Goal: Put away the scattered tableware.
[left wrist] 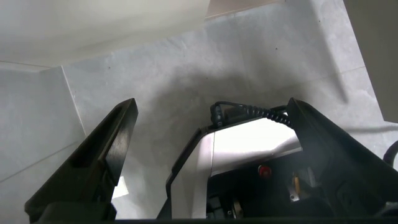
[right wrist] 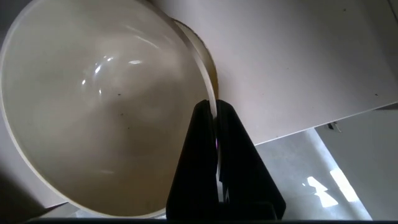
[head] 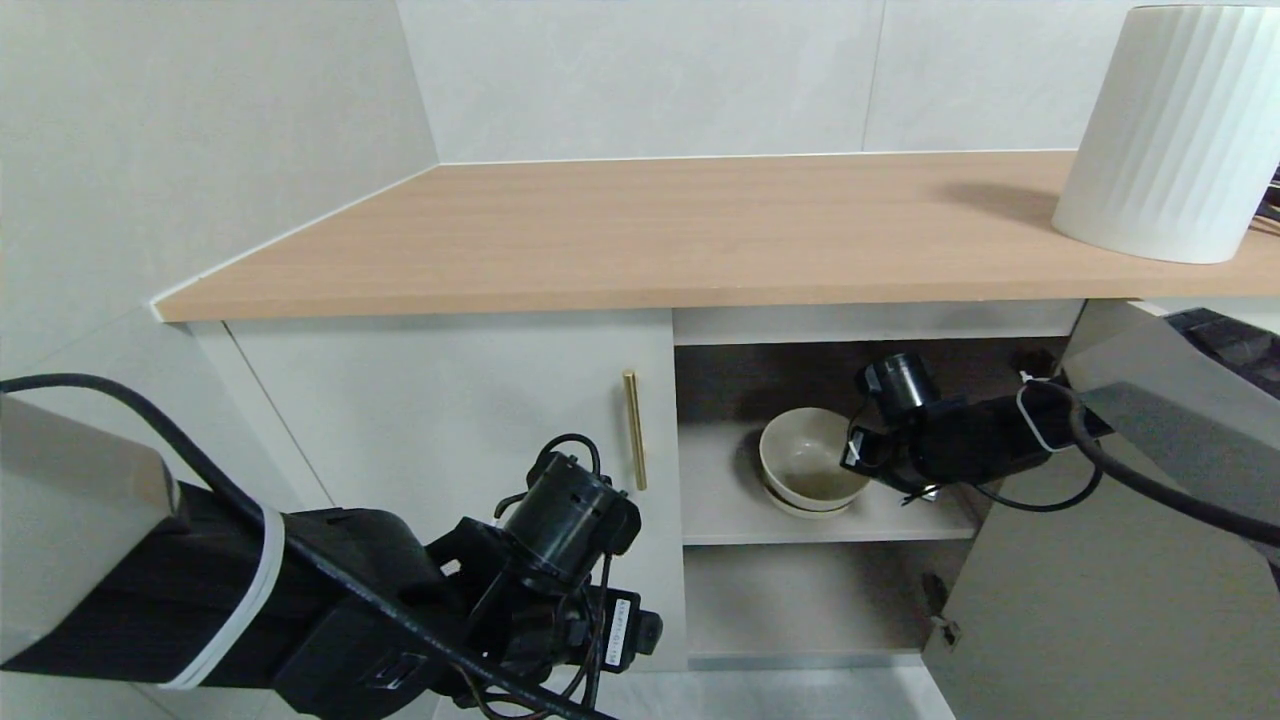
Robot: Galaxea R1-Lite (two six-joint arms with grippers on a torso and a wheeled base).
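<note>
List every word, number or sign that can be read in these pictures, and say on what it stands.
No text can be quoted.
One white sticker on the left arm carries dark print, too small to read.
The bowl, the cabinet doors and the ribbed container show no print.

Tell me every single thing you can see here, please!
bowl: one, cream, on the upper shelf of the open cupboard, sitting on a flatter dish
dish: one, cream, under the bowl
counter: one, light wood, on top of the cupboard
tub: one, white and ribbed, at the counter's right end
doors: two, pale grey, one closed, one open
handle: one, gold, on the closed door
right pincer: black, shut on the bowl's rim
left pincer: black, open, empty, low before the closed door
</note>
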